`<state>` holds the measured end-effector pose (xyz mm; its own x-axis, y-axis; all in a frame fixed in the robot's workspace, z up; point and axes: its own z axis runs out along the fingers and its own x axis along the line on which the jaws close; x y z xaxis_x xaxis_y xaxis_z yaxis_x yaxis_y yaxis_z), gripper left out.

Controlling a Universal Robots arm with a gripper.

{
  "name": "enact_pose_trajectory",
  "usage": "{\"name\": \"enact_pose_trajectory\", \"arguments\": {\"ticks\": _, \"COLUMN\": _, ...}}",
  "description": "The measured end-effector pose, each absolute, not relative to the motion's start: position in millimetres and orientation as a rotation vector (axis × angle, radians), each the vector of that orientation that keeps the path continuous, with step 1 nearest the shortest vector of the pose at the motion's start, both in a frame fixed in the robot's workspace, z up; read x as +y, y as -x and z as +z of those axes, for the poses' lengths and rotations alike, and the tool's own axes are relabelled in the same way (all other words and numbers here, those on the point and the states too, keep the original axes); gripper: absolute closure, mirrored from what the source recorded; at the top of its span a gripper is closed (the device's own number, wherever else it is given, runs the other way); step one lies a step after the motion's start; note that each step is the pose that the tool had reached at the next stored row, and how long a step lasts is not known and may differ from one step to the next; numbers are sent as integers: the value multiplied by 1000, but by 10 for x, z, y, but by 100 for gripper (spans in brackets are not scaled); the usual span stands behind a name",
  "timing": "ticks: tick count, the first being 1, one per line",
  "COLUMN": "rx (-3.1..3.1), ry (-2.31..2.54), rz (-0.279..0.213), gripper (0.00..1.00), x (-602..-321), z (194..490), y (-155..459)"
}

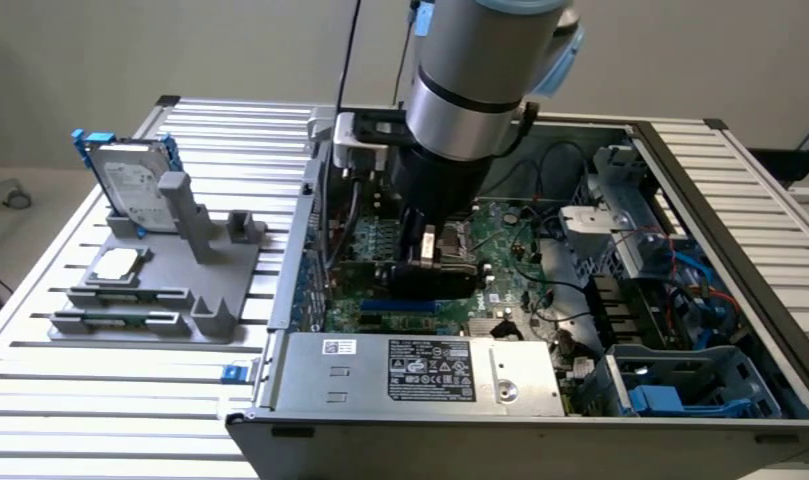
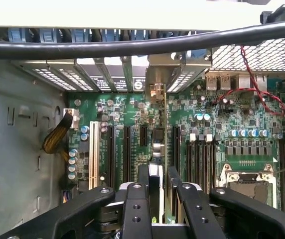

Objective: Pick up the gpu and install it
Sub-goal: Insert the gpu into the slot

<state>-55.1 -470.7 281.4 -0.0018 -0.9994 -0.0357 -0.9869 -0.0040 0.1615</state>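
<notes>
My gripper [image 1: 431, 243] reaches down inside the open computer case [image 1: 724, 250], over the green motherboard [image 1: 511, 250]. In the wrist view its black fingers [image 2: 143, 180] are shut on the gpu [image 2: 156, 147], which I see edge-on as a thin upright card. The card's silver bracket [image 2: 155, 87] stands at the case's rear slot openings. The card sits in line with the black expansion slots [image 2: 127, 149] on the motherboard [image 2: 222, 119]. Whether its lower edge is in a slot I cannot tell. In the exterior view the gpu [image 1: 407, 276] is a dark slab under the gripper.
A grey holder [image 1: 177, 270] on the slatted table [image 1: 57, 370], at the exterior view's left, carries a hard drive in a blue frame [image 1: 127, 185] and a memory stick [image 1: 117, 320]. The power supply [image 1: 418, 370], drive cage [image 1: 684, 390] and cables crowd the case. A black cable [image 2: 132, 47] crosses the wrist view.
</notes>
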Motion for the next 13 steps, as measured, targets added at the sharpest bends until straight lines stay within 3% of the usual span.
{"name": "enact_pose_trajectory", "arguments": {"ticks": 13, "rx": -2140, "ry": -2141, "rz": -237, "gripper": 74, "x": -4707, "z": 2836, "y": 504}}
